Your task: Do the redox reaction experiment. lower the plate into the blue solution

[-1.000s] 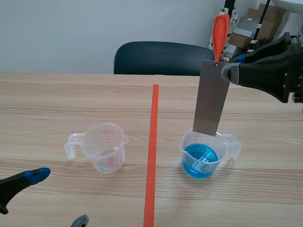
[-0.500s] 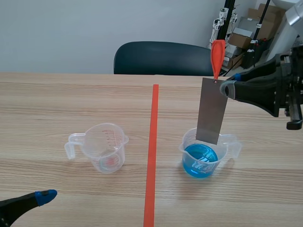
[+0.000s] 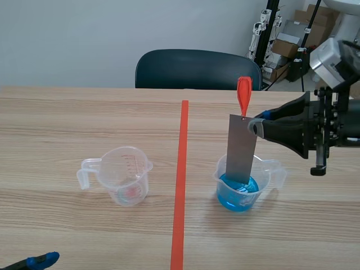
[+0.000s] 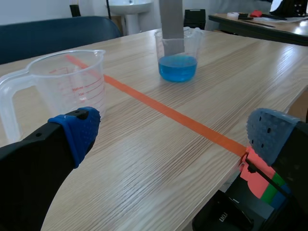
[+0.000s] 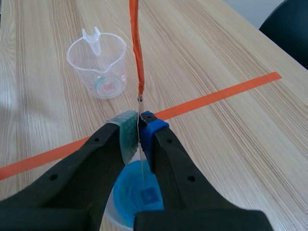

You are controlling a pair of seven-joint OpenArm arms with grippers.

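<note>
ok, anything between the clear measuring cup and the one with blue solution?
Just the orange-red tape line on bare table, no objects. The scene view shows it running between the clear cup and the blue-solution cup.

A workroom or lab fitted out for bench experiments.
Wood-grain table (image 3: 67,112) marked with orange tape (image 3: 181,169); dark chair (image 3: 197,70), stacked cardboard boxes (image 3: 315,17) and equipment stands (image 3: 272,22) behind.

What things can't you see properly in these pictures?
- Scene view: the cup wall blurs whether the plate touches the blue solution.
- Left wrist view: plate's top cut off by the edge.
- Right wrist view: plate edge-on in the right gripper, face hidden.
- All views: markings on the empty cup too small to read.
</note>
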